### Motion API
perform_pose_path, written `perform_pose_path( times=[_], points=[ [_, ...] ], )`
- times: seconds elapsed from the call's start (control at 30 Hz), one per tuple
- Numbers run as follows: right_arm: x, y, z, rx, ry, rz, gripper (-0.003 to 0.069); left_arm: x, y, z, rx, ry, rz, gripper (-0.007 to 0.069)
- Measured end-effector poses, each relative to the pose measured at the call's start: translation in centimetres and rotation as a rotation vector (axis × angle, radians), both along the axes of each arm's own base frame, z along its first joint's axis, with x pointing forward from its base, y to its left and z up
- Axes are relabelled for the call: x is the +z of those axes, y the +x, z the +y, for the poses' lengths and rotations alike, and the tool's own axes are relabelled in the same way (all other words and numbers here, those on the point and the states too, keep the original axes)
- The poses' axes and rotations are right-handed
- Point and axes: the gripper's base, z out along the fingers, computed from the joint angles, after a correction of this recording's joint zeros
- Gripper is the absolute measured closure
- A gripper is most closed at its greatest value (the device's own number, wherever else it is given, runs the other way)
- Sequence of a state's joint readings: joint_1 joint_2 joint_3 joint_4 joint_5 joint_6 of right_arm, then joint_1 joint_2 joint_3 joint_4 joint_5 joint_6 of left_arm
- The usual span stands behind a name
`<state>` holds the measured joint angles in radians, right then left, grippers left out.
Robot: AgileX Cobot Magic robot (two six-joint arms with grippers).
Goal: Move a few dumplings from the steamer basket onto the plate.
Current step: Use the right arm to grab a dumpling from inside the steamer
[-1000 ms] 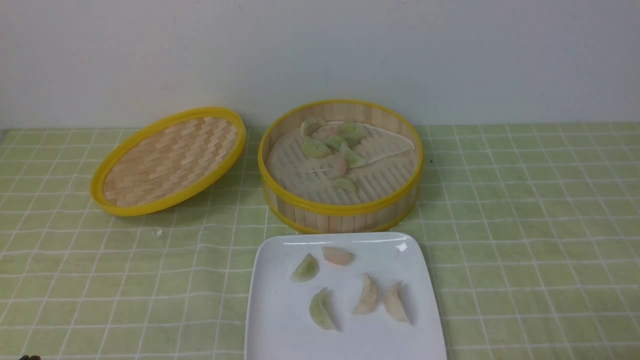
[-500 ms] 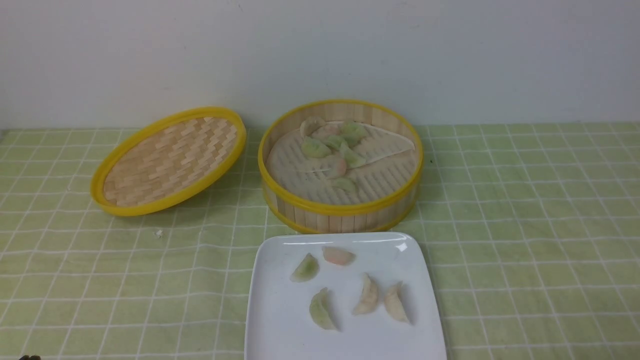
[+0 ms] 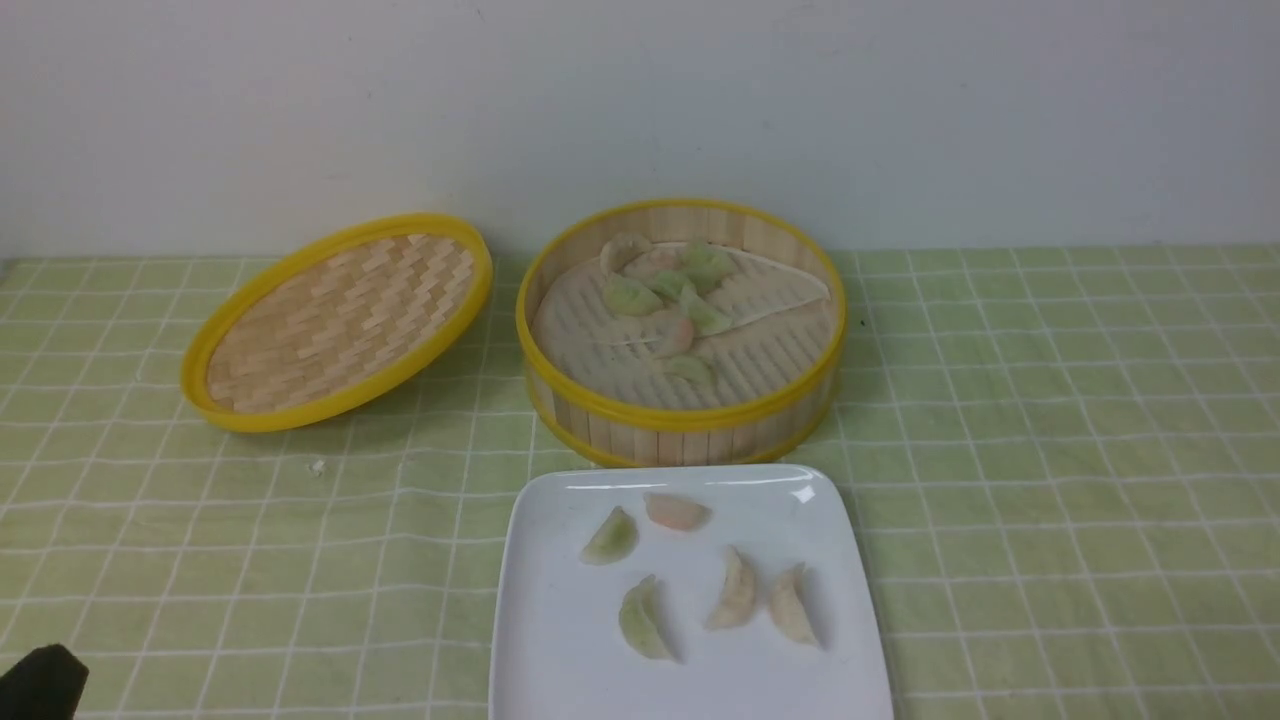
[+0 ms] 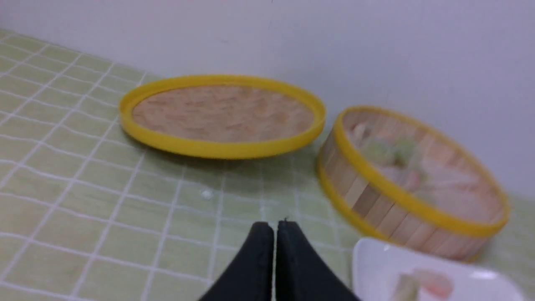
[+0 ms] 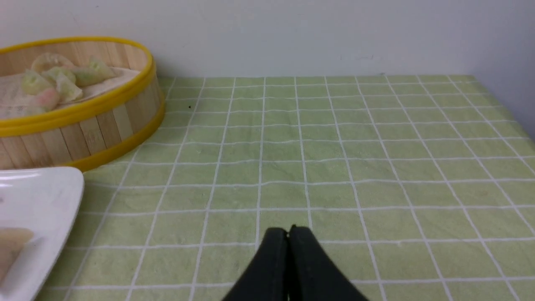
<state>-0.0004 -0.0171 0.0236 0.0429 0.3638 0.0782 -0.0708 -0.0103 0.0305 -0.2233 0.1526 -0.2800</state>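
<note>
The steamer basket stands at the back middle of the table with several green, pink and cream dumplings on its ridged liner. Just in front of it lies the white square plate, and several dumplings rest on it. My left gripper shows as a black tip in the front view's bottom-left corner. In the left wrist view it is shut and empty, over the cloth beside the plate. My right gripper is shut and empty over bare cloth, to the right of the basket.
The woven bamboo lid leans tilted left of the basket. A small white crumb lies on the green checked cloth in front of the lid. A pale wall runs behind the table.
My left gripper has come further into the front view's bottom-left corner. The basket, the plate and the dumplings have not moved.
</note>
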Motion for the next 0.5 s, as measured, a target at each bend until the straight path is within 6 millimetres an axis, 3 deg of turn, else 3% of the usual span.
perform_pose_path(
  times=[0.13,0.2,0.3,0.5],
  points=[
    [0.8,0.2,0.2,-0.011,0.286,-0.102,0.0673,0.5,0.0,0.0,0.011,-0.123,-0.043,0.0631],
    [1.9,0.2,0.1,-0.034,0.574,-0.212,0.0673,1.2,0.0,0.2,0.029,-0.185,-0.111,0.0631],
    [2.5,0.1,-0.2,-0.055,0.769,-0.277,0.0673,2.3,-0.1,0.7,0.066,-0.226,-0.236,0.0631],
    [2.9,0.1,-0.6,-0.080,0.899,-0.338,0.0673,5.5,-0.8,1.2,0.098,-0.269,-0.427,0.0631]
  ],
)
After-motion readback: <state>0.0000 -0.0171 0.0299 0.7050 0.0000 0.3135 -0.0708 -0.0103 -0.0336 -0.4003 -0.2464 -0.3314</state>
